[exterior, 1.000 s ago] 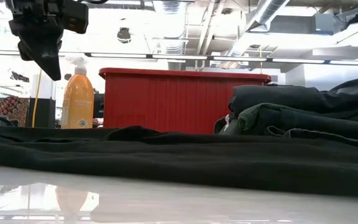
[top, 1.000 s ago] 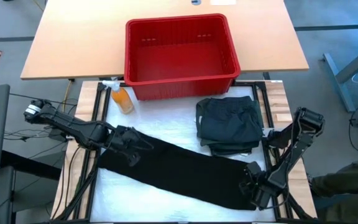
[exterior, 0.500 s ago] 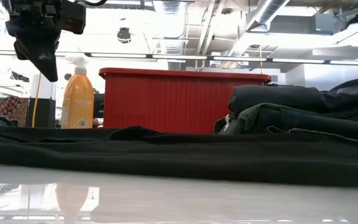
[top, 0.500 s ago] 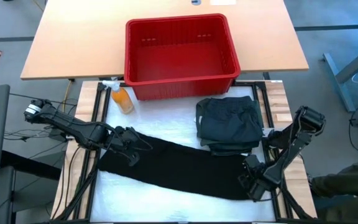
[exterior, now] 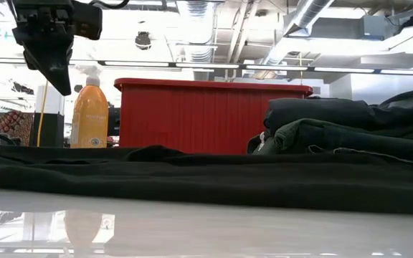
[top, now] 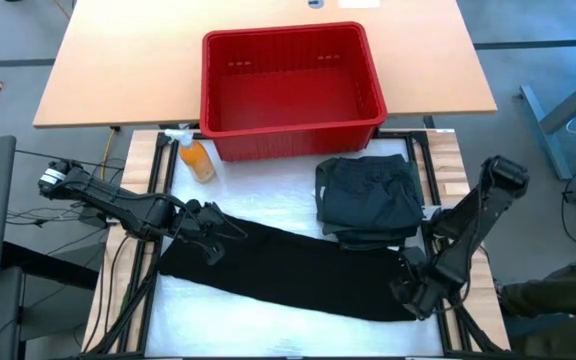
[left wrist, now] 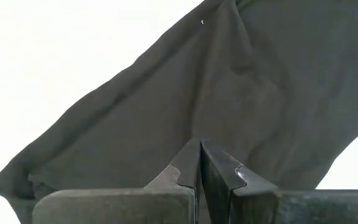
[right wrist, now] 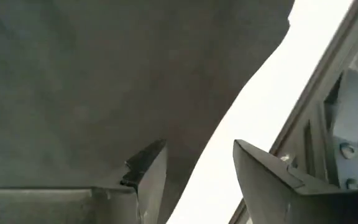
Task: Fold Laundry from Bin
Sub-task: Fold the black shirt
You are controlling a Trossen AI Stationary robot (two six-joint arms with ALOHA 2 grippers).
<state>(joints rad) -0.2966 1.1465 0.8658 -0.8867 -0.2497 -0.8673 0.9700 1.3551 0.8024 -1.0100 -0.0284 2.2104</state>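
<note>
Red bin [top: 290, 85] stands empty by our folded stack [top: 370, 198], so only the black cloth [top: 298, 268] lies unfolded on the bench, left pincer [top: 211, 226] shut above it, right pincer [top: 415, 293] open at its end.

The red bin [top: 290, 88] stands empty, upright. Just before it — a folded pile of dark garments [top: 370, 200]; beside that pile, a long black cloth [top: 288, 268] lies flat, spread slantwise.
</note>
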